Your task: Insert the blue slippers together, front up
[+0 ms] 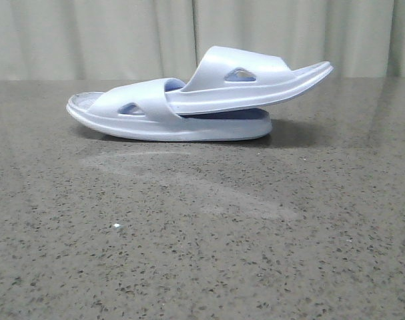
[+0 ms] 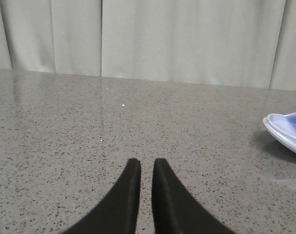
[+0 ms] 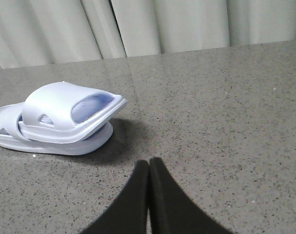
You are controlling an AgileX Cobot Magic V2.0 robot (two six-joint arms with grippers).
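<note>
Slippers: the blue slippers (image 1: pixel 195 100) are nested on my front feed, sitting toward the far edge of the table (image 1: pixel 202 253), roughly mid-width.
Lower slipper: the lower slipper (image 1: pixel 162 123) lies flat on its sole, one end pointing at the table's left edge.
Upper slipper: the upper slipper (image 1: pixel 249 83) has one end pushed under the lower one's strap, and its other end sticks out tilted upward toward the right edge (overhanging the lower one's end a bit).
Left gripper: the left gripper (image 2: pixel 147 168) shows its two black fingers nearly together, only a thin slit between the tips, nothing in it. It hangs over bare tabletop, and just an end of the slippers (image 2: pixel 288 130) peeks in at the side of that view.
Right gripper: the right gripper (image 3: pixel 148 168) has its fingers pressed tight, tips touching, holding nothing. I see the slippers (image 3: pixel 60 122) off to one side of it, well apart from the tips.
Backdrop: a pale curtain (image 1: pixel 122 33) hangs behind the far edge.
Surface: dark speckled stone with a faint smear in front of the slippers.
</note>
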